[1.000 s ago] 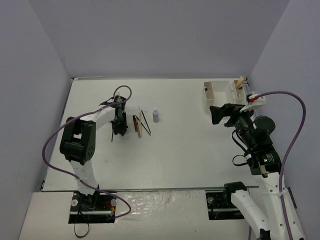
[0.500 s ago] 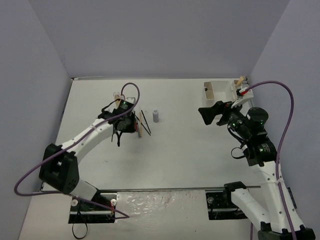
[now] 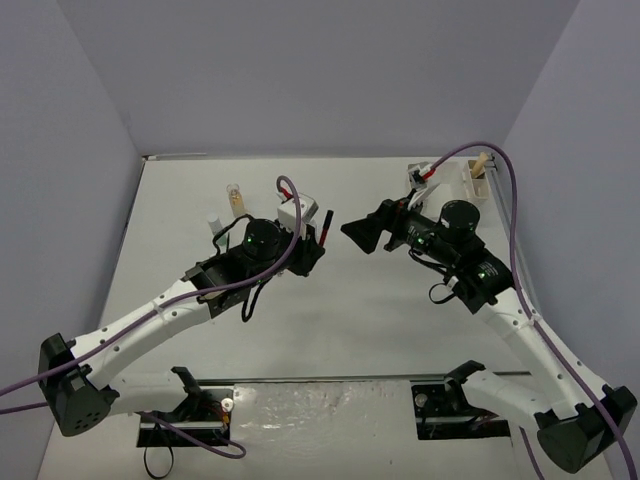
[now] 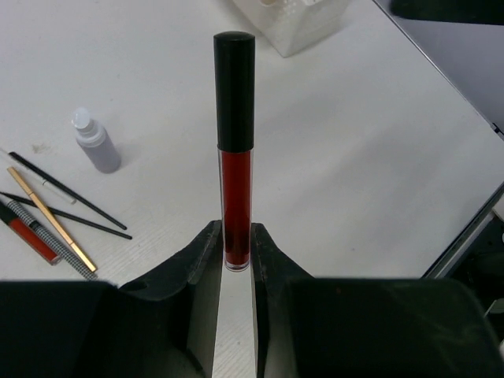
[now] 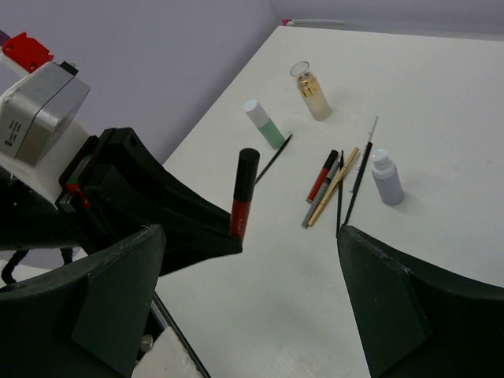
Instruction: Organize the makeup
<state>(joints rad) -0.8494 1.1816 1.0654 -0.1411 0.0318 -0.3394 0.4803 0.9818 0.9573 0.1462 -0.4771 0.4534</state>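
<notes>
My left gripper (image 4: 234,236) is shut on the lower end of a red tube with a black cap (image 4: 235,142), which stands upright above the table's middle (image 3: 324,226). My right gripper (image 3: 362,233) faces it from the right, open and empty (image 5: 252,295), with the tube (image 5: 243,193) just ahead between its wide jaws. On the table lie a grey-purple bottle (image 5: 386,177), thin pencils and a small red tube (image 5: 332,183), a green bottle (image 5: 264,124) and an amber bottle (image 5: 313,92). In the top view my left arm hides the pencils and grey bottle.
The white compartmented box (image 3: 476,181) sits at the far right corner with a tan stick (image 3: 482,160) leaning in it, partly behind my right arm. Purple cables loop over both arms. Grey walls close in the left and right sides.
My left arm has swung right and risen from the pencil group with the red tube in it. My right arm has left the box and come left to face it, jaws slightly narrower.
</notes>
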